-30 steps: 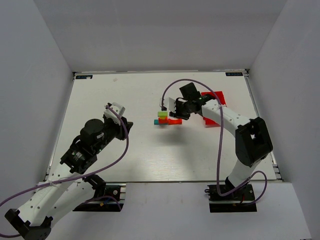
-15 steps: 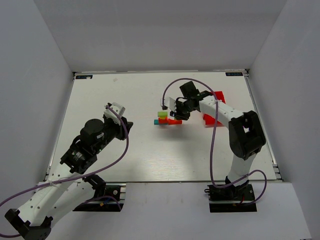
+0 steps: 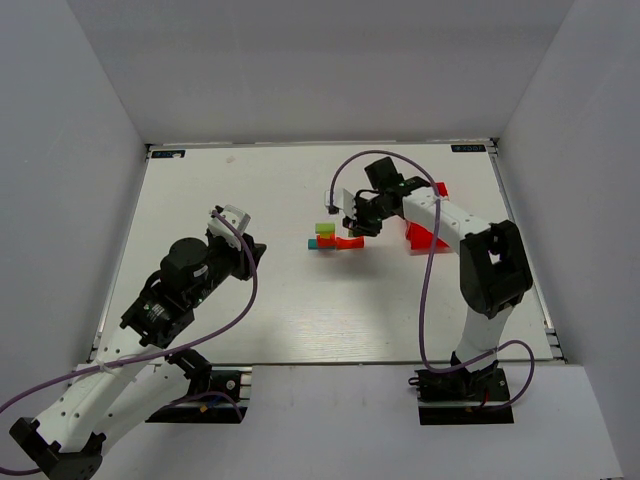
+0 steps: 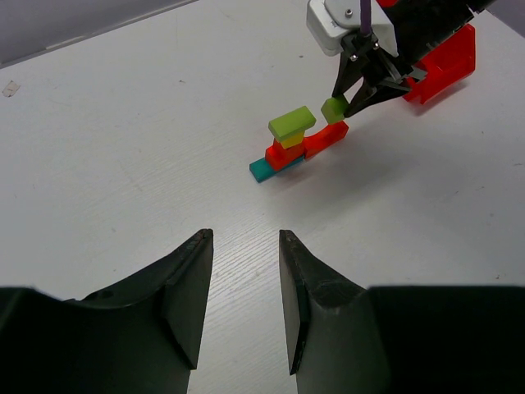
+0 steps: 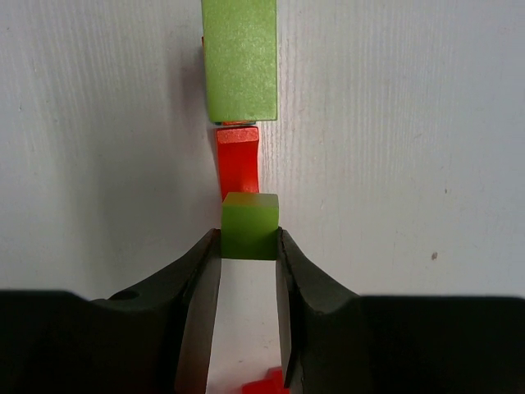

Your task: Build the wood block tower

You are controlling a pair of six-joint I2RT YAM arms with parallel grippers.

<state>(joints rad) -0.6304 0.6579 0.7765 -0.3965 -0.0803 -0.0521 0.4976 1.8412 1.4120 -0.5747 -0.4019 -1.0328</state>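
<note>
Jaws clenched on a small lime-green wooden cube (image 5: 249,224), the right gripper (image 5: 248,239) hovered above the red bar (image 4: 326,138) of the painted block tower (image 4: 289,144), seemingly needing gentle lowering; the left gripper (image 4: 244,246) hung agape.

No readable text, labels or numbers anywhere.

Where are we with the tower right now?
Done: the tower has a teal bar base, a red block, a yellow cube and a green slab on top. In hand: the right claw grips a green cube over the red bar. To do: seat and release it; the left claw is open, holding nothing.
</note>
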